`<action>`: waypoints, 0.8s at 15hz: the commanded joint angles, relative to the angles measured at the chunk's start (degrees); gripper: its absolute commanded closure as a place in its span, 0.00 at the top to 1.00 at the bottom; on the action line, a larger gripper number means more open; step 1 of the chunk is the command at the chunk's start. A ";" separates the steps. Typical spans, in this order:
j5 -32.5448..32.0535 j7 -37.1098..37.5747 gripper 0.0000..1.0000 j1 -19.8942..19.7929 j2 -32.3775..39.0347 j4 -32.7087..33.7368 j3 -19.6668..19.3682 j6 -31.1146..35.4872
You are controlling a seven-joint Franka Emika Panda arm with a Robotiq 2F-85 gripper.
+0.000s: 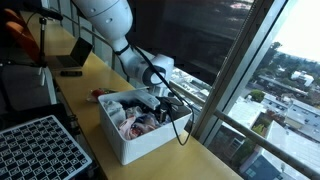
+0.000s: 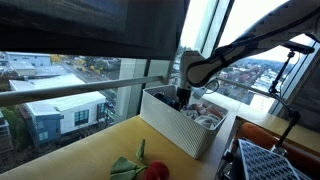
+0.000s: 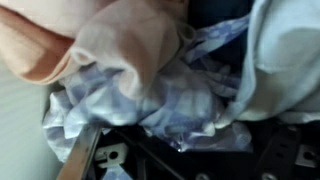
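Black-and-white marker board (image 1: pixel 40 150) at near left beside bench (image 1: pixel 88 75). Right of it white bin (image 1: pixel 135 145), full of crumpled cloths (image 1: pixel 135 122). Claw (image 1: pixel 160 106) dips into bin at its far right side, jaws wide, nothing between them as far as seen. Wrist view, left to right: peach cloth (image 3: pixel 100 40), blue-white patterned cloth (image 3: pixel 175 100), white cloth (image 3: pixel 285 60), all touching. Progress, by my judgement: claw down at cloths, none gripped yet, all lie in bin.
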 commanded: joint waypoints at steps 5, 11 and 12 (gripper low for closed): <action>3.14 -1.16 0.59 -1.13 -1.32 -3.93 -0.17 -3.32; 5.41 -1.39 0.14 -3.38 -8.05 -7.34 -0.26 -9.23; 6.03 -1.36 0.06 -3.61 -9.75 -8.12 -0.16 -10.54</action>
